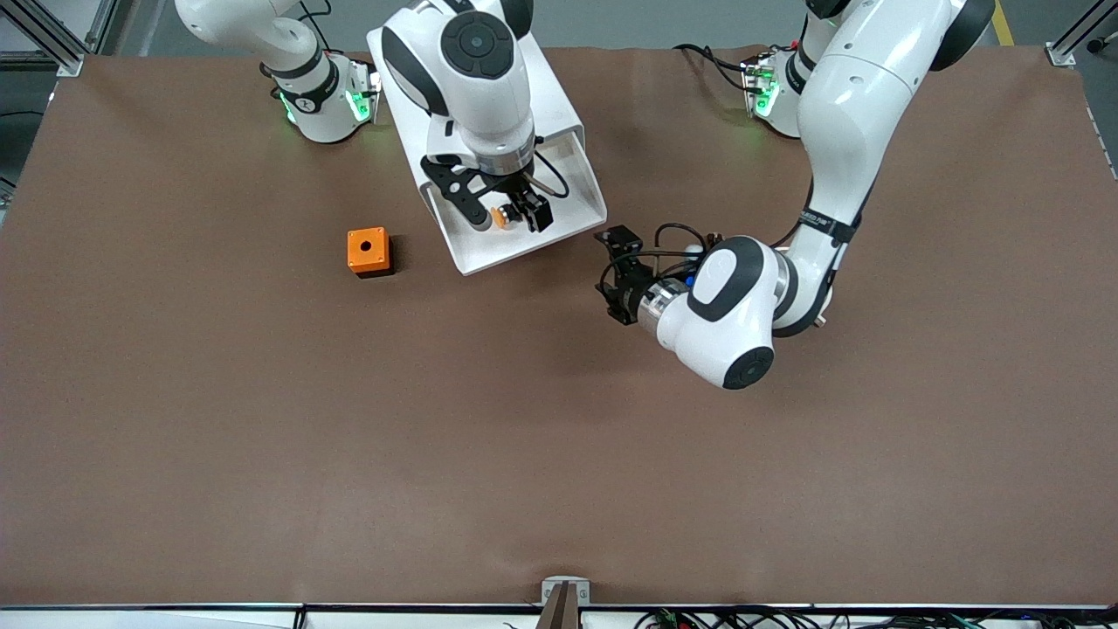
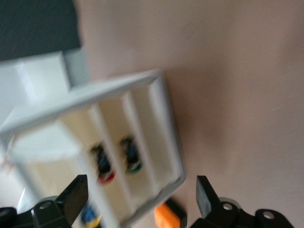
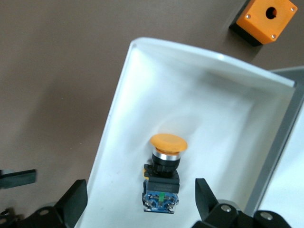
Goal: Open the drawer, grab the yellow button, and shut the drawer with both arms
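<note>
The top drawer [image 1: 572, 188] stands pulled out of the white cabinet [image 1: 559, 96], which my right arm mostly hides. The button [image 1: 502, 216], with an orange-yellow cap, lies on its side on the drawer's floor. My right gripper [image 1: 507, 214] is open over it, one finger on each side. In the right wrist view the button [image 3: 164, 173] lies between the open fingertips [image 3: 73, 199] without touching them, on the white drawer floor [image 3: 209, 109]. My left gripper [image 1: 609, 273] is open and empty, high over the table beside the drawer's front corner.
An orange cube with a hole [image 1: 367, 251] stands on the brown table toward the right arm's end, beside the drawer; it also shows in the right wrist view [image 3: 266, 19]. The blurred left wrist view shows the cabinet's front [image 2: 161, 123] with lower drawers.
</note>
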